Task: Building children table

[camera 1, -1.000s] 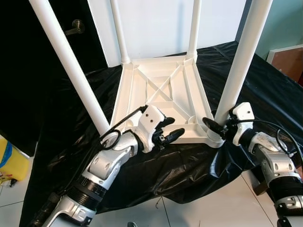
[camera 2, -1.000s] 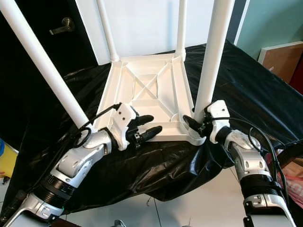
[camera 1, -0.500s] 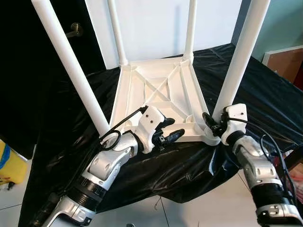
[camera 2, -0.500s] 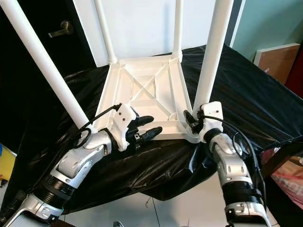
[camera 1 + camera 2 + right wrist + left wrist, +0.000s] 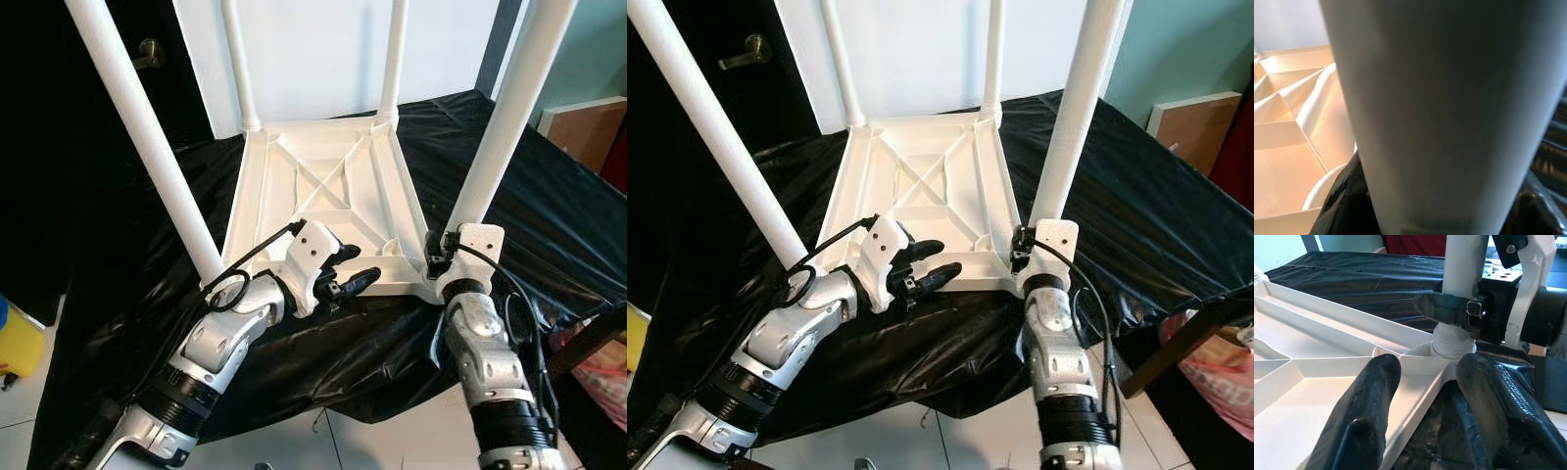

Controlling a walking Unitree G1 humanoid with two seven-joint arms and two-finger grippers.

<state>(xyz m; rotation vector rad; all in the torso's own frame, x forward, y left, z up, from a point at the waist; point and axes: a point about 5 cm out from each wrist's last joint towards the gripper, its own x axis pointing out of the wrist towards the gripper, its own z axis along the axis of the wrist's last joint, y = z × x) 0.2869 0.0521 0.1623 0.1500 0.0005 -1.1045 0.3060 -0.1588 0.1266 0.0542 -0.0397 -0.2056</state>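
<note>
1. The white table [image 5: 328,191] lay upside down on black sheeting [image 5: 549,196] — legs up.
2. The right gripper [image 5: 1449,308] clamped the near-right leg [image 5: 500,127] at its base.
3. The left gripper [image 5: 348,269] hung spread over the near rim [image 5: 392,286] — holding nothing.

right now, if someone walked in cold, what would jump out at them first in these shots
A white table lying upside down on a black sheet, its four legs pointing up. The right hand is clamped around the base of the near right leg, where it meets the corner. The left hand hovers open above the table's near edge, its fingers either side of the rim.
</note>
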